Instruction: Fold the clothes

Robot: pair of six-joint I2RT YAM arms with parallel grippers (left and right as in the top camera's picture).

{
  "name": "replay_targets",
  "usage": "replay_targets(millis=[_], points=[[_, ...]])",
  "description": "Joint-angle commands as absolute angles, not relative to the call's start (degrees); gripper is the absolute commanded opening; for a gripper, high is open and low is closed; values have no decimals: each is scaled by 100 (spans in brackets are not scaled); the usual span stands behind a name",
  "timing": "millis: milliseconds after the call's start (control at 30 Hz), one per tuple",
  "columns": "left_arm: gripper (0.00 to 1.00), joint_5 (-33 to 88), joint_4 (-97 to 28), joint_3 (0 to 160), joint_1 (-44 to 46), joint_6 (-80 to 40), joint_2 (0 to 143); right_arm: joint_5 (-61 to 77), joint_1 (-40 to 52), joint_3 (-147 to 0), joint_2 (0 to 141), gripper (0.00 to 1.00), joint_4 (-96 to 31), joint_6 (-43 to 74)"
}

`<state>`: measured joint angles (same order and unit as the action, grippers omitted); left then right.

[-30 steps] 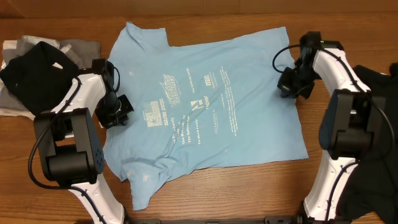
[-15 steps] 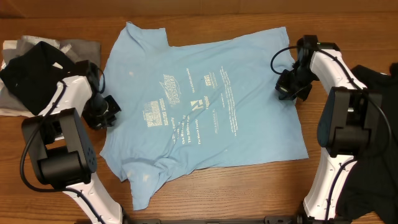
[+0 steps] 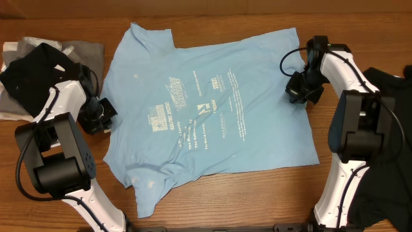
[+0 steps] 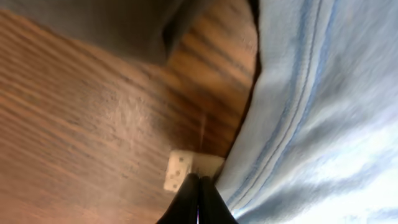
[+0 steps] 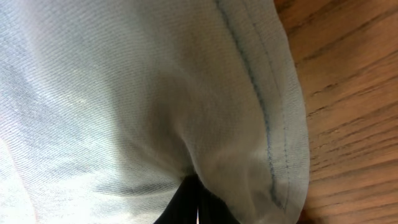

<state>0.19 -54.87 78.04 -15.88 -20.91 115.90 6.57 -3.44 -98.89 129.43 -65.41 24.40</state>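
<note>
While everything's pinched shut, one side looks empty
Brown wooden table [image 3: 64, 26] holds the light blue cotton T-shirt [image 3: 206, 109], flat; right gripper [image 3: 297, 92] nips its edge; left gripper [image 3: 106, 115] closed beside the hem, maybe empty; lifting could drag it lopsided.

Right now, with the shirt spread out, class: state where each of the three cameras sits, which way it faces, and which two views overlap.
Overhead: above the table, facing straight down at the light blue T-shirt; both arms, left gripper and right gripper show.
Left wrist: low at the shirt's left-side edge, facing along shut fingertips over wood.
Right wrist: pressed close over the shirt's right-side edge; shut fingertips pinch fabric.
Shared: both wrist views show a stitched shirt edge beside bare wood.
</note>
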Motion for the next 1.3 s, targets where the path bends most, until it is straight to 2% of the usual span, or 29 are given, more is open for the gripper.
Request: replay_targets(millis=[0,333,567,767,1100,1267], points=[[4,198,-5684,8167,-1579,-1839,11526,174,-375,-9856,13139,6,-6453,2515],[4,281,-5857,8639,-882,-1629,10575,172,-375,-9856,13139,9,-6407,2515],[4,1017,-5837,8447,-611,-1625,11207,174,-375,-9856,13139,9,-6377,2512],[4,1011,-5885,8444,-554,-1627,11747,172,-375,-9856,13139,9,-6414,2512],[4,648,-5870,8436,-558,-1632,12243,172,-375,-9856,13139,9,-6410,2512],[4,-211,-5878,8436,-565,-1850,12344,132,-375,-9856,13139,9,-6410,2512]])
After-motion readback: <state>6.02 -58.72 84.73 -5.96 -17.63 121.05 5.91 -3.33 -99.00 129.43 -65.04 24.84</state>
